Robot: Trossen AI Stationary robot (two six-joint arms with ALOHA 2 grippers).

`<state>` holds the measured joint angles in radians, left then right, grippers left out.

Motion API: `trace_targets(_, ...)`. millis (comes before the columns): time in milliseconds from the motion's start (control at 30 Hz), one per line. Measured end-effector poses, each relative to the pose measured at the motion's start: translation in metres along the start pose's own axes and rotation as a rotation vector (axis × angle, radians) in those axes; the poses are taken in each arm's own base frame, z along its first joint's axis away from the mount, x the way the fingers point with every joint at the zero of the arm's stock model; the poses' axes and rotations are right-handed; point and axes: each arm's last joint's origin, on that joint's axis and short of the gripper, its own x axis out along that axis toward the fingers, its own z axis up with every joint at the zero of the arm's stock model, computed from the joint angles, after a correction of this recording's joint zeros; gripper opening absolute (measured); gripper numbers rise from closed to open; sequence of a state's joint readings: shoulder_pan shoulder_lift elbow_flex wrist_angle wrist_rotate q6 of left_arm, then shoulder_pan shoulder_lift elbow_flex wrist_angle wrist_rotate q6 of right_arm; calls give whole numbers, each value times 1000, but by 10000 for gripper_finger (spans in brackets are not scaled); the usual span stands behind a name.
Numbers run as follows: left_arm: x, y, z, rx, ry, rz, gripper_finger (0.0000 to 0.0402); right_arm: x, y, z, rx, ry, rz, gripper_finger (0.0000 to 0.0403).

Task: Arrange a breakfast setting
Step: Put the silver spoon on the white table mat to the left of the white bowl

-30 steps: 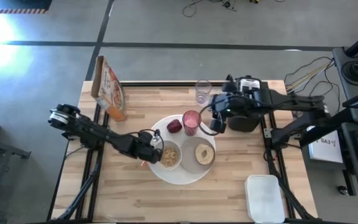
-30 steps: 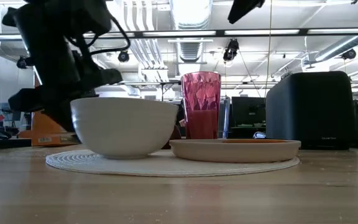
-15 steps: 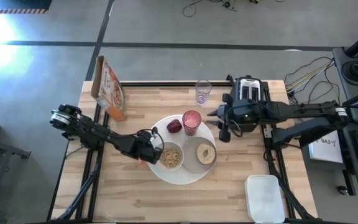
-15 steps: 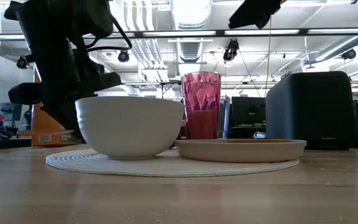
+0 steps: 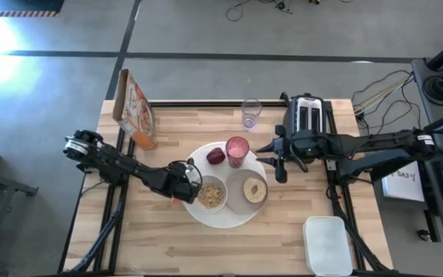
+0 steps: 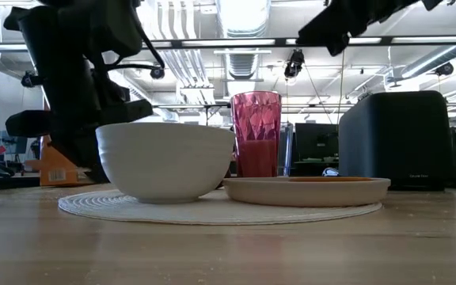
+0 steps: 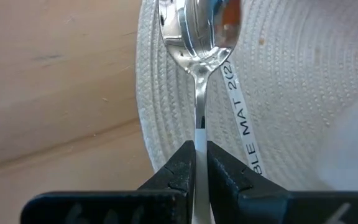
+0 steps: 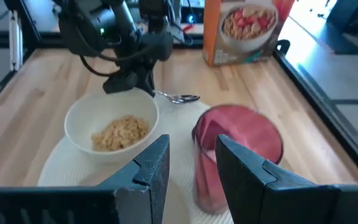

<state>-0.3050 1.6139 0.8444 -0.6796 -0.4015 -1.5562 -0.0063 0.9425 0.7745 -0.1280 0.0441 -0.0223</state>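
Note:
A round white woven mat carries a white bowl of cereal, a small grey plate with a bagel half, a pink tumbler and a red apple. My left gripper is at the mat's left edge, just left of the bowl, shut on a spoon. My right gripper hangs open and empty to the right of the tumbler, above the table. My left gripper pinches the spoon's white handle between its two fingertips, behind the thin metal neck. The fingers point steeply down across the spoon, which sticks out level ahead of them over the mat's left edge. Whether the spoon touches the mat cannot be told.
A cereal box stands at the far left of the table. A clear glass and a black toaster stand at the far edge. A white lidded container lies at the near right corner.
My right gripper has shifted toward the table's near edge, staying open. The bowl and the small grey plate have slid slightly toward the right on the mat. The tumbler has kept its place.

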Motion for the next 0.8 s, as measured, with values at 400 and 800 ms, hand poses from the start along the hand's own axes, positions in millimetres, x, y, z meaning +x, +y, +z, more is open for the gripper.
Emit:
trace_targets(400, 9, -1, -5, 37, 47, 27, 16, 12, 1, -17, 20, 60, 3, 118)
trace_targets(800, 8, -1, -5, 71, 77, 23, 16, 11, 1, -17, 20, 60, 3, 118)
